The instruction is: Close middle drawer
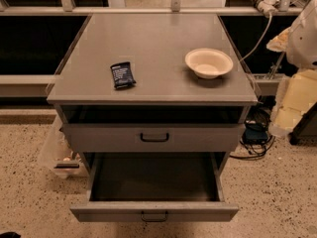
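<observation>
The middle drawer (154, 211) is pulled far out at the bottom front of the grey cabinet. It has a low grey front panel with a small black handle (154, 216), and its dark grey inside (153, 177) holds nothing I can see. Above it, the taller-fronted drawer (154, 139) with the larger black handle is pushed in. The lowest drawer is hidden under the open one. My gripper (280, 39) is at the far right edge, level with the cabinet top and well away from the open drawer, with a pale finger at its lower side.
A cream bowl (209, 62) and a dark snack packet (122, 75) lie on the cabinet top (148, 38). Cables and a dark box (255, 135) sit on the floor at the right. A clear plastic bin (59, 155) stands at the cabinet's left. Speckled floor lies in front.
</observation>
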`<action>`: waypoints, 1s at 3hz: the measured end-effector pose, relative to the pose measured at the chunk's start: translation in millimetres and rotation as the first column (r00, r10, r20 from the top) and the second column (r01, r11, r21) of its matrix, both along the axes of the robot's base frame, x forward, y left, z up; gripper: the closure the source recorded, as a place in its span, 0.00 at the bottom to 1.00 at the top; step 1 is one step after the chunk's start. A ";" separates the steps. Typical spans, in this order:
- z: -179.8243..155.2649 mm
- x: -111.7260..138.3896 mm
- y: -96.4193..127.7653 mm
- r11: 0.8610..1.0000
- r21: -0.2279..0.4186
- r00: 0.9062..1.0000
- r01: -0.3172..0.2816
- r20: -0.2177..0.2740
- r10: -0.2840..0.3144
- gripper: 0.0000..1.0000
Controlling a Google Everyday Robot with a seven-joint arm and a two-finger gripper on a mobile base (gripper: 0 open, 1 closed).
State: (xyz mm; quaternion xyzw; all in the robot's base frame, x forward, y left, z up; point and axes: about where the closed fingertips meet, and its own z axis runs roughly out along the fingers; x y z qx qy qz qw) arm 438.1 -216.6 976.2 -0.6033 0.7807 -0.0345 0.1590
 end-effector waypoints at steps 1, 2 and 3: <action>0.0 0.0 0.0 1.000 0.000 1.000 0.000 0.000 0.000 0.00; -3.2 -0.7 1.0 1.000 0.013 1.000 0.000 0.012 0.000 0.00; -35.9 -9.3 1.7 0.996 0.085 1.000 -0.013 0.003 0.013 0.00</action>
